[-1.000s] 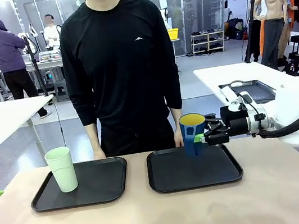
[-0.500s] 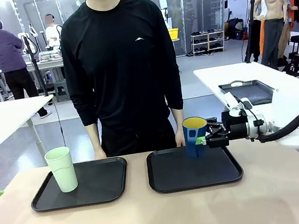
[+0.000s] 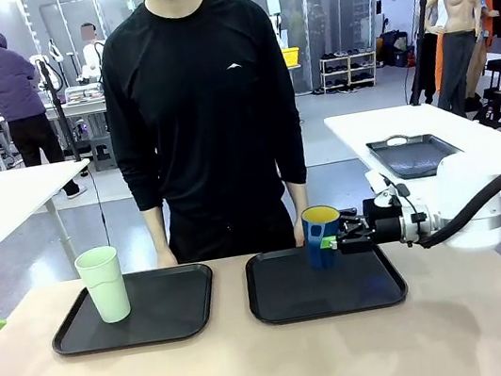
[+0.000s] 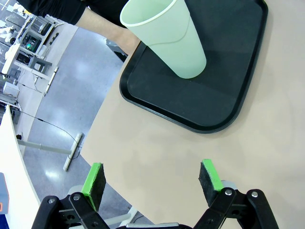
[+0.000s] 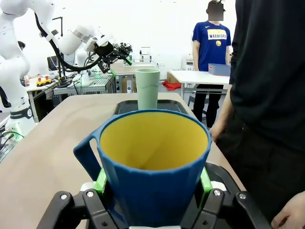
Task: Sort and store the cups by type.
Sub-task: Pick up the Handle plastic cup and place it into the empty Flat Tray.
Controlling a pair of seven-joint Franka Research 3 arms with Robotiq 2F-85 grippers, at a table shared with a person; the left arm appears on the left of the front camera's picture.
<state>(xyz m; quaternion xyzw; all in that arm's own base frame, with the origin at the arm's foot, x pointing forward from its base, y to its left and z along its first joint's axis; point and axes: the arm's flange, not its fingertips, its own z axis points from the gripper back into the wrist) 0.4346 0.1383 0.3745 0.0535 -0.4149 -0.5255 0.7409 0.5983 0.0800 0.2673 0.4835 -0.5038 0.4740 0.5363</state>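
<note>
On the near side of the light wooden bench [image 3: 279, 365] lie two black trays side by side, and the right tray [image 3: 328, 295] carries the dark blue mug [image 3: 320, 236] at its far middle part, upright with its long axis vertical and its yellow inside open to the top. In the right wrist view the mug [image 5: 155, 164] stands between the green pads, its handle pointing to the picture's left, and the right gripper [image 5: 153, 183] has its fingers clamped on the mug's sides, one pad on each flank of the wall. From the front the right gripper [image 3: 338, 241] reaches in level from the right side, its white arm stretched low over the bench's edge, wrist horizontal, the fingers aimed toward the picture's left at the mug; whether the mug's base touches the tray or hangs just above it I cannot tell. On the left tray [image 3: 157, 322] the pale mint-green tumbler [image 3: 104, 284] stands upright near the tray's left edge, mouth up, wider at the rim than at the base. In the left wrist view the left gripper [image 4: 151, 183] hovers over bare bench with its fingers spread wide apart and nothing between them, well apart from the tumbler [image 4: 167, 38], which stands on that tray [image 4: 224, 109] beyond the finger tips. At the far side a person [image 3: 202, 110] in a black long-sleeved top stands against the bench, arms hanging, both hands down at the bench's far edge behind the trays.
</note>
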